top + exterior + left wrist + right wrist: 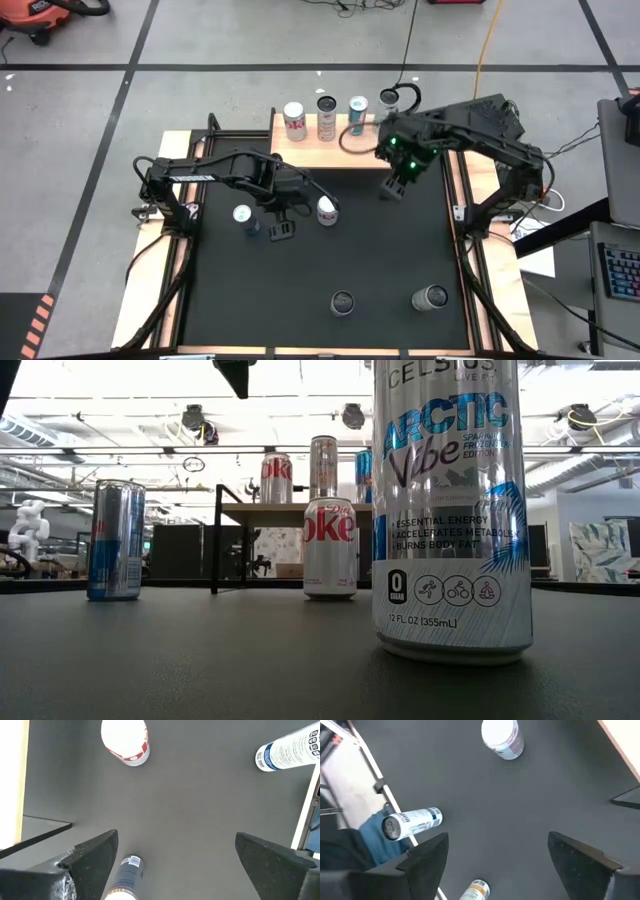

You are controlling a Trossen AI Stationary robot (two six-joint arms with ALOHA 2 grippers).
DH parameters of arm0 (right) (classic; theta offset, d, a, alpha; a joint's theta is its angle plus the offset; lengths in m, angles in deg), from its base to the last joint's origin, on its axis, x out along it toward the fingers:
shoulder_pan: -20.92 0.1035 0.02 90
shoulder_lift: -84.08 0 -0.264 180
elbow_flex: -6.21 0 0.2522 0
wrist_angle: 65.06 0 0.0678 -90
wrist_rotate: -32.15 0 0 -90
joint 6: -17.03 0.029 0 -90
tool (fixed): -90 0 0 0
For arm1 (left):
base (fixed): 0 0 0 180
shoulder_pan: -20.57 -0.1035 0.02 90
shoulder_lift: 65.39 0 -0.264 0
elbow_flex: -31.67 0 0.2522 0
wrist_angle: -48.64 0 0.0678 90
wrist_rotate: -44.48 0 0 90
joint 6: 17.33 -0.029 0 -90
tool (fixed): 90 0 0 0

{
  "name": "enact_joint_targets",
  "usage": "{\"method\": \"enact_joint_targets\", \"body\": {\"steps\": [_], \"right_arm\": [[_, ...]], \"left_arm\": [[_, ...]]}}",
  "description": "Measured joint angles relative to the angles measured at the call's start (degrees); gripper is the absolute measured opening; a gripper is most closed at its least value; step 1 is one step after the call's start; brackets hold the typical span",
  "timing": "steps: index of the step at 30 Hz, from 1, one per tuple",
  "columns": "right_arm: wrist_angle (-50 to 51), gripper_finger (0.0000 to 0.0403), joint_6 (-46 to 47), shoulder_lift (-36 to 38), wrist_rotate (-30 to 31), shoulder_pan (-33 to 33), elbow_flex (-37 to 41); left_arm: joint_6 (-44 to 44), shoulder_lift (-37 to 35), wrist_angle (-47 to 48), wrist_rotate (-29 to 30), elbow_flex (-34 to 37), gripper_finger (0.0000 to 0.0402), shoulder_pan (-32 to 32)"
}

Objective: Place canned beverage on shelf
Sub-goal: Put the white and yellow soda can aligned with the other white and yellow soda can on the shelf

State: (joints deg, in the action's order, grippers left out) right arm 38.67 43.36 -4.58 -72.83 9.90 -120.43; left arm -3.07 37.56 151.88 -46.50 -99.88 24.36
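Observation:
The light wooden shelf stands at the table's far edge on thin black legs. Three cans stand in a row on it: a red-and-white one, a tall one and a blue one. A fourth can is by its far right corner. On the black mat stand a Diet Coke can, a blue-and-silver can and two cans near the front. My left gripper hangs open and empty between the blue-and-silver can and the Diet Coke can. My right gripper hangs open and empty over the mat, just in front of the shelf's right end.
The black mat has free room in its middle and right. Wooden borders and black frame rails run along the table's sides. In the low view a tall Celsius can stands close to the camera.

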Motion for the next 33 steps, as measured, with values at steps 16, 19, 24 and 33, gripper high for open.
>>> {"method": "enact_joint_targets", "body": {"steps": [16, 19, 24, 33], "right_arm": [[0.1, 0.0322, 17.3, 6.0, 12.3, 22.2, 15.2], [0.2, 0.0322, 23.6, 9.5, 11.9, 26.2, 22.1], [0.1, 0.0322, 34.6, 14.4, 10.3, 32.0, 29.7], [-3.6, 0.0322, 48.0, 14.9, 10.4, 41.8, 32.2]], "left_arm": [[-0.1, 0.0, 0.4, 0.1, 0.0, 0.0398, 0.0], [-1.1, 0.0, 0.5, 0.2, 0.0, 0.0398, 0.0], [-1.2, 0.0, 0.5, 0.2, 0.0, 0.0398, 0.0], [-1.2, 0.0, 0.5, 0.2, 0.0, 0.0398, 0.0]]}}
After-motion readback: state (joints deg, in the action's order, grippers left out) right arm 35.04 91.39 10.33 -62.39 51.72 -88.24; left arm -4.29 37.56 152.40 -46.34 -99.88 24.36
